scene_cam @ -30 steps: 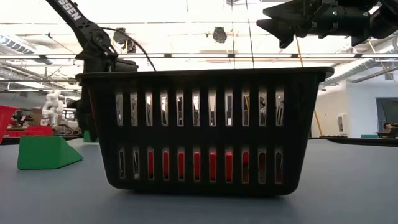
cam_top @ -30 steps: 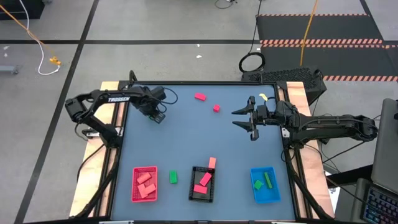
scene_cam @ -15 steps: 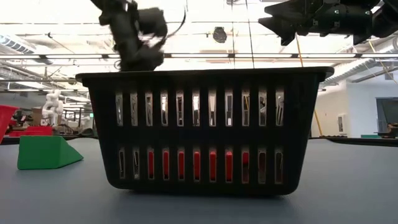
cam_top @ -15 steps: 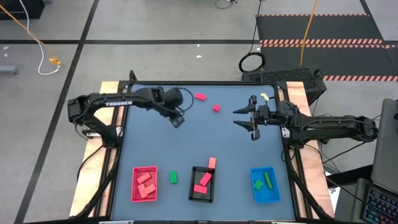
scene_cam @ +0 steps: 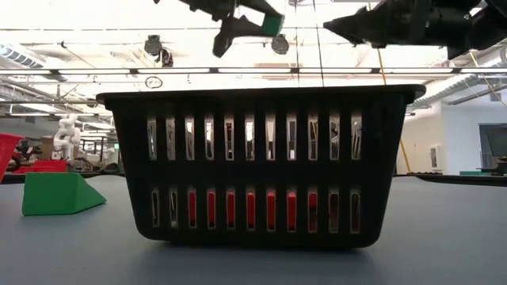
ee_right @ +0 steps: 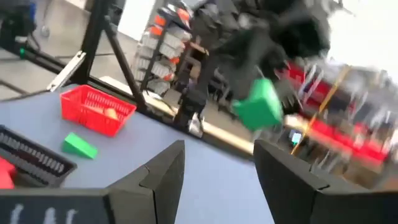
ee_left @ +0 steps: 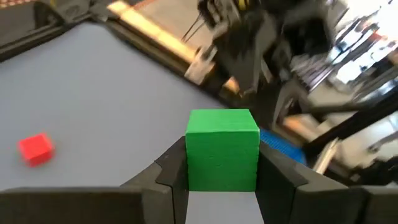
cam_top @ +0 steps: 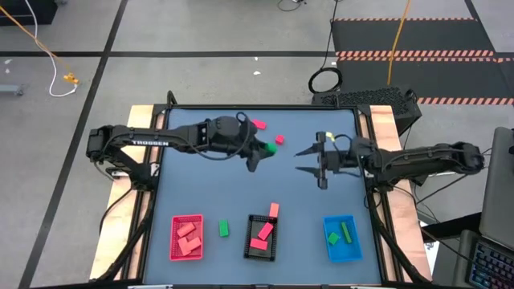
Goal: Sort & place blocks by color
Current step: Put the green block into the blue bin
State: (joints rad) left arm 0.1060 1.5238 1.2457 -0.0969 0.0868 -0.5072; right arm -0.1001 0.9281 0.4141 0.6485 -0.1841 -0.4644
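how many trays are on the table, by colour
red tray: 1
black tray: 1
blue tray: 1
total: 3

In your low view the black tray (scene_cam: pixel 257 162) hides most of the desk behind it, and the right gripper (scene_cam: pixel 348 22) is cut off at the top edge.

Legible text: one item only. "TROSSEN", white capitals, printed along the dark left arm (cam_top: pixel 148 142) in the high view, on the link well behind the jaws. No other label, number or sign can be read in any view.
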